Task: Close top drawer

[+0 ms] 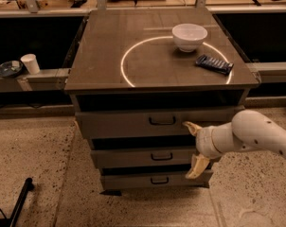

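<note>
The claw [195, 147] is seen spread wide at the grey-brown top drawer [119, 124], right of its dark loop handle [162, 121]; skewing could be caused by an off-centre push

A white bowl [189, 36] and what may be a dark packet [214, 64] rest on the cabinet top [110, 56].

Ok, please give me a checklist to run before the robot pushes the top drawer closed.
1. Is the top drawer shut? Not ok: its front stands out.
2. Is the claw before the drawer fronts, right of the handle? Ok.
3. Is the claw open? Ok.
4. Does the claw touch the front? Cannot tell.
5. Are the bowl and dark packet on top, out of the path? Ok.
</note>
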`<move>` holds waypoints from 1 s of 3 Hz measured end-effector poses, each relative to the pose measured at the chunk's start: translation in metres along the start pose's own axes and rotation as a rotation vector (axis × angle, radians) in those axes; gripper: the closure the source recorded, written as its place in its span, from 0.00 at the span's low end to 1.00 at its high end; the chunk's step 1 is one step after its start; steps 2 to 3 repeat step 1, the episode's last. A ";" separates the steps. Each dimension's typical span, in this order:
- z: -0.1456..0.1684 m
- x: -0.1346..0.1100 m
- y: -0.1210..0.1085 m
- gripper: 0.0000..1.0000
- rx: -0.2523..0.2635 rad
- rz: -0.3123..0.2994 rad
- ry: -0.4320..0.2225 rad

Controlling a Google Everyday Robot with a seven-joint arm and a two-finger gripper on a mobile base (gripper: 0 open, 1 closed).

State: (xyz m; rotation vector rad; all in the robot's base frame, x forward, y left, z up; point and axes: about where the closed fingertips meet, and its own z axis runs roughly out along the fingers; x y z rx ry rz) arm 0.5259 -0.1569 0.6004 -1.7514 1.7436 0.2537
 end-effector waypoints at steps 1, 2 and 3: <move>-0.018 -0.012 0.038 0.00 -0.018 0.011 -0.043; -0.018 -0.012 0.038 0.00 -0.018 0.011 -0.043; -0.018 -0.012 0.038 0.00 -0.018 0.011 -0.043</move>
